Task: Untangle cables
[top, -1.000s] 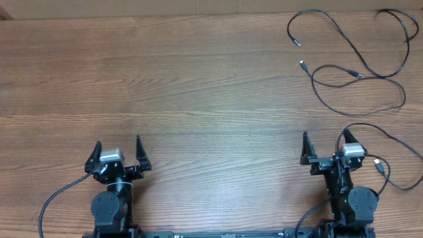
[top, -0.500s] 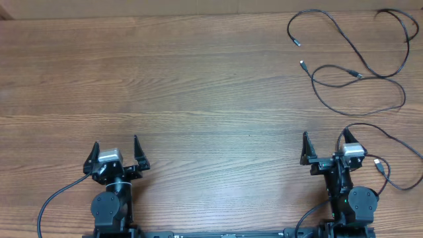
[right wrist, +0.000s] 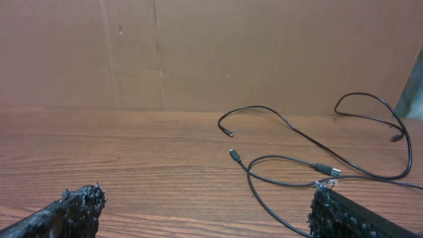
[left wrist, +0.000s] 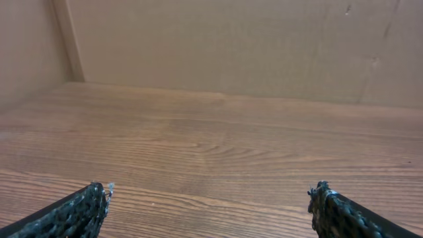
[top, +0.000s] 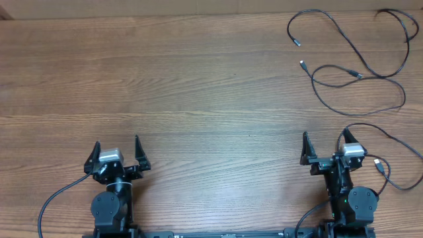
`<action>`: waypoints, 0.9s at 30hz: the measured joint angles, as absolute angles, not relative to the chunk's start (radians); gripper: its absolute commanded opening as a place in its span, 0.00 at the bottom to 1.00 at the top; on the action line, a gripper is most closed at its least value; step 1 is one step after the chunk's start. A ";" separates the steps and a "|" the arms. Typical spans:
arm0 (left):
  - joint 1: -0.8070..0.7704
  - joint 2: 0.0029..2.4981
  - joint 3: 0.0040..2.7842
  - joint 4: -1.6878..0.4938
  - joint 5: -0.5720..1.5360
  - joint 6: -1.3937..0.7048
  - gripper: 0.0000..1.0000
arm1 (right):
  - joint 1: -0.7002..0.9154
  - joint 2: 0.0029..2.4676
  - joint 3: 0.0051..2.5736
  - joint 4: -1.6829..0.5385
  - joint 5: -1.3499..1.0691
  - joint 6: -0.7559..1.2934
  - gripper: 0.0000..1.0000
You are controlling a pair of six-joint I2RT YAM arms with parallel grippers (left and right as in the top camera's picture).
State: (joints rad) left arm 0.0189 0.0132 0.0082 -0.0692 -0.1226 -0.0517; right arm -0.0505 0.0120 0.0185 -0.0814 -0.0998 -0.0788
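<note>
Though thin, black cables (top: 359,76) loop across grained table (top: 198,79).

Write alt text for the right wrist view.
Thin black cables lie in loose loops on the right side of a wooden table, before a brown cardboard wall. The right gripper is open and empty, its black fingers in the bottom corners.

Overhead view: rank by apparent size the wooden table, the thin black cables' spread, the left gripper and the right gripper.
1. brown wooden table
2. thin black cables, as spread out
3. left gripper and right gripper: they look alike, so unranked
</note>
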 measured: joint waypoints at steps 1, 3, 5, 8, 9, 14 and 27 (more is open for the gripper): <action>0.019 0.013 0.008 -0.071 -0.117 -0.052 1.00 | -0.051 0.012 0.019 -0.082 -0.100 -0.079 1.00; 0.019 0.013 0.009 -0.072 -0.112 -0.052 1.00 | -0.051 0.012 0.019 -0.082 -0.100 -0.079 1.00; 0.019 0.013 0.009 -0.072 -0.109 -0.052 1.00 | -0.051 0.012 0.019 -0.081 -0.100 -0.079 1.00; 0.019 0.013 0.008 -0.072 -0.108 -0.052 0.99 | -0.051 0.012 0.019 -0.082 -0.099 -0.079 1.00; 0.019 0.013 0.008 -0.072 -0.108 -0.052 1.00 | -0.051 0.012 0.019 -0.081 -0.100 -0.079 1.00; 0.019 0.013 0.008 -0.072 -0.108 -0.052 0.99 | -0.051 0.012 0.019 -0.082 -0.100 -0.080 1.00; 0.019 0.013 0.009 -0.071 -0.108 -0.052 1.00 | -0.051 0.012 0.019 -0.081 -0.099 -0.079 1.00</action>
State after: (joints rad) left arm 0.0193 0.0132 0.0086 -0.0708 -0.1081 -0.0521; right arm -0.0505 0.0120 0.0185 -0.0814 -0.0994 -0.0788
